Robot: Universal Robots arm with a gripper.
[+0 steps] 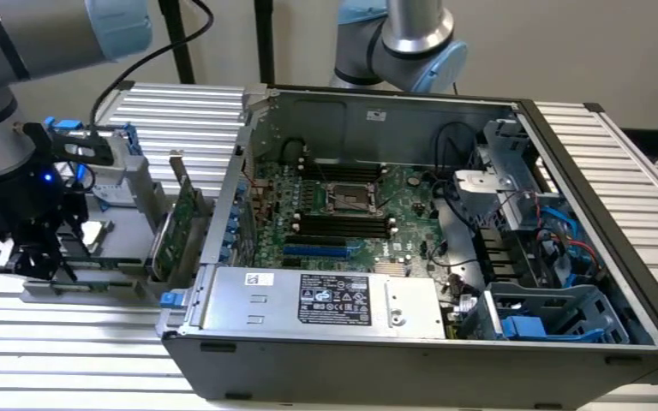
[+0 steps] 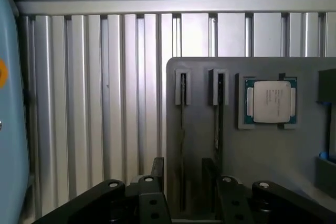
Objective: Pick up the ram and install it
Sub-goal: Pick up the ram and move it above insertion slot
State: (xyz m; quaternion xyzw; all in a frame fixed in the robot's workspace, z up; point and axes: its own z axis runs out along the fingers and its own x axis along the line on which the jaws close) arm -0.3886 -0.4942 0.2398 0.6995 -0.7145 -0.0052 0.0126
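On the desk (image 1: 66,368), a parts tray (image 1: 123,233) lies just beside the computer case (image 1: 421,364), to the exterior view's left, the hand (image 1: 41,265) over its near end. Inside the case, the power supply (image 1: 318,300) lies before the motherboard (image 1: 411,205).

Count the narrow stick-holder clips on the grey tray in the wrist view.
2. The first clip sits by the rounded corner of the grey tray; the second clip sits beside it, next to the processor. More may be hidden beyond the picture's edge.

I see a ribbed metal table (image 1: 78,351) carrying an open computer case (image 1: 341,377) and, just beside it on the exterior view's left, a grey tray (image 1: 117,229).
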